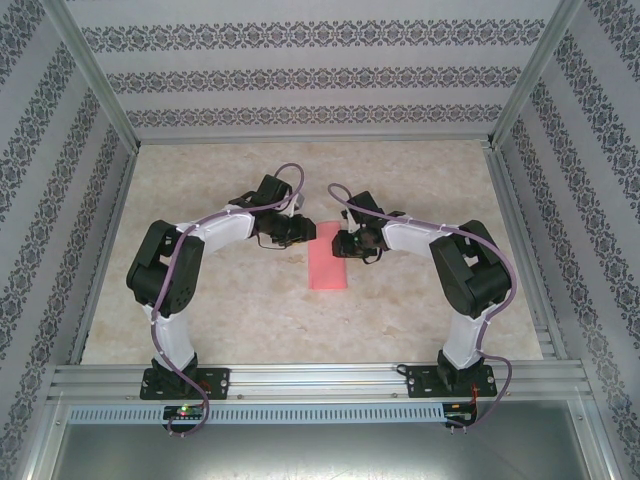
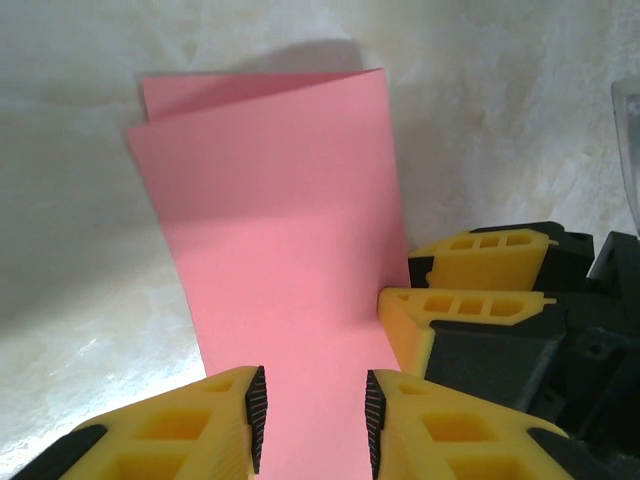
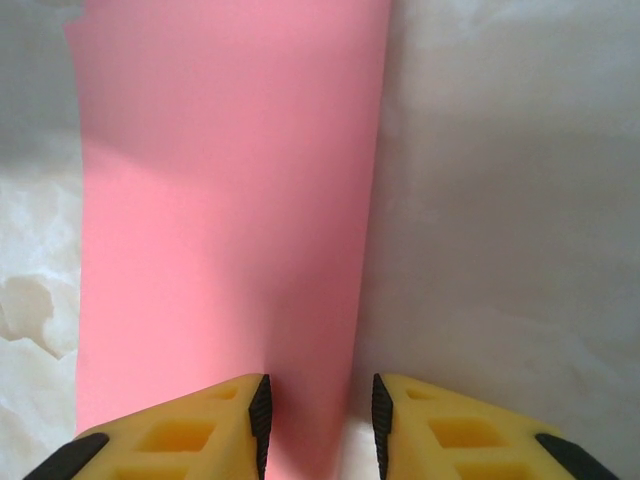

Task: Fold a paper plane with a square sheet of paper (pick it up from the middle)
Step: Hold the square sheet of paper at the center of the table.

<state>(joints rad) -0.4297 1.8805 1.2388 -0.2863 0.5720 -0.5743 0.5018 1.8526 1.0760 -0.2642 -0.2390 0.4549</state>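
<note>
The square sheet of paper (image 1: 330, 262) is pink-red and lies on the table folded in half into a long strip. In the left wrist view the folded paper (image 2: 280, 220) shows two layers, slightly offset at its far end. My left gripper (image 2: 315, 410) hangs over one end of the strip, jaws apart, nothing pinched. My right gripper (image 3: 320, 415) is also open and straddles the right long edge of the paper (image 3: 220, 200). In the top view the left gripper (image 1: 300, 232) and right gripper (image 1: 345, 243) face each other across the strip's far end. The right gripper's yellow fingers (image 2: 470, 300) touch the paper's edge.
The beige marbled table (image 1: 220, 310) is fenced by patterned walls (image 1: 320, 75) and a metal rail (image 1: 320, 378) at the near edge. Purple cables (image 1: 290, 175) loop over both arms.
</note>
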